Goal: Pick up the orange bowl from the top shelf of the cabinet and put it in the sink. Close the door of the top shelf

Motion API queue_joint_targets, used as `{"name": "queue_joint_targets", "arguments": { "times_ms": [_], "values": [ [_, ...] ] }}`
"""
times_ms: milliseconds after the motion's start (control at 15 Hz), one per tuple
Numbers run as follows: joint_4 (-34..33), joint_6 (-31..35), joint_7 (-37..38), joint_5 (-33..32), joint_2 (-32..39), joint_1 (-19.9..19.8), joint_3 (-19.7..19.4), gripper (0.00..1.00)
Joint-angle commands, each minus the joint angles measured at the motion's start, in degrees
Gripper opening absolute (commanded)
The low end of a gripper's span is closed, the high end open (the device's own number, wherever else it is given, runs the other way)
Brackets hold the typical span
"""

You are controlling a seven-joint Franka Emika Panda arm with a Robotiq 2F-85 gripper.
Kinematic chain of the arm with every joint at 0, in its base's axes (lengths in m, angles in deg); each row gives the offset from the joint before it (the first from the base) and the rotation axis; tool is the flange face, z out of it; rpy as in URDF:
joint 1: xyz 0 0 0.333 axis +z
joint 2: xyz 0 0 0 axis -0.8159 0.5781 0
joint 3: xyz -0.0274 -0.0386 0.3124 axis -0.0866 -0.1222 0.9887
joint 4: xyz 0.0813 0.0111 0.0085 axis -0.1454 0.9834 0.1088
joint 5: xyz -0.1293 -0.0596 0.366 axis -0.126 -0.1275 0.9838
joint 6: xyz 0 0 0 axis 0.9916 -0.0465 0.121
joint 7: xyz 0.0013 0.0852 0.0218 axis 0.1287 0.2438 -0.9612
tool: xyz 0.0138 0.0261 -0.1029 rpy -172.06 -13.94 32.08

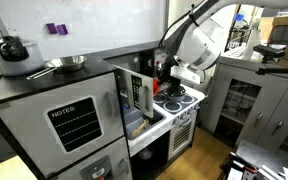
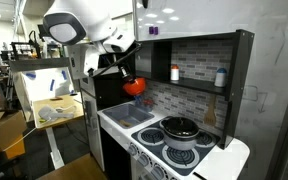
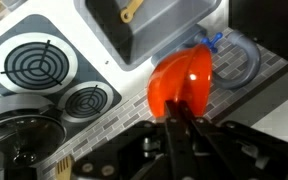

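Note:
The orange bowl [image 3: 182, 88] hangs from my gripper [image 3: 176, 120], which is shut on its rim. In an exterior view the bowl [image 2: 134, 86] is held in the air above the sink [image 2: 127, 117], in front of the brick backsplash. In an exterior view the bowl [image 1: 163, 71] shows as a small orange spot by the gripper [image 1: 167, 68]. The sink basin [image 3: 154, 30] lies beyond the bowl in the wrist view, with a yellow utensil [image 3: 131, 13] in it. The cabinet's top shelf [image 2: 194, 60] stands open; its door is swung open.
A toy stove with burners [image 3: 32, 62] and a black pot [image 2: 181, 129] sits beside the sink. Small bottles [image 2: 175, 73] stand on the shelf. A pan [image 1: 66, 63] and large pot [image 1: 12, 47] sit on the cabinet top. A gray curved faucet is near the bowl.

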Motion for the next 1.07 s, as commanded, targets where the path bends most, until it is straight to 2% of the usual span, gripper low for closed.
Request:
{"name": "queue_joint_targets", "arguments": {
  "times_ms": [0,533,1000],
  "values": [
    [-2.36,-4.13,-0.11,-0.60,0.56,-0.14,-0.25,0.02],
    [-2.54,-10.04,-0.50,-0.28,2.47,-0.20,-0.32,0.02],
    [-4.07,-11.70,-1.41,0.09,6.63,-0.25,-0.16,0.02]
  ]
}}
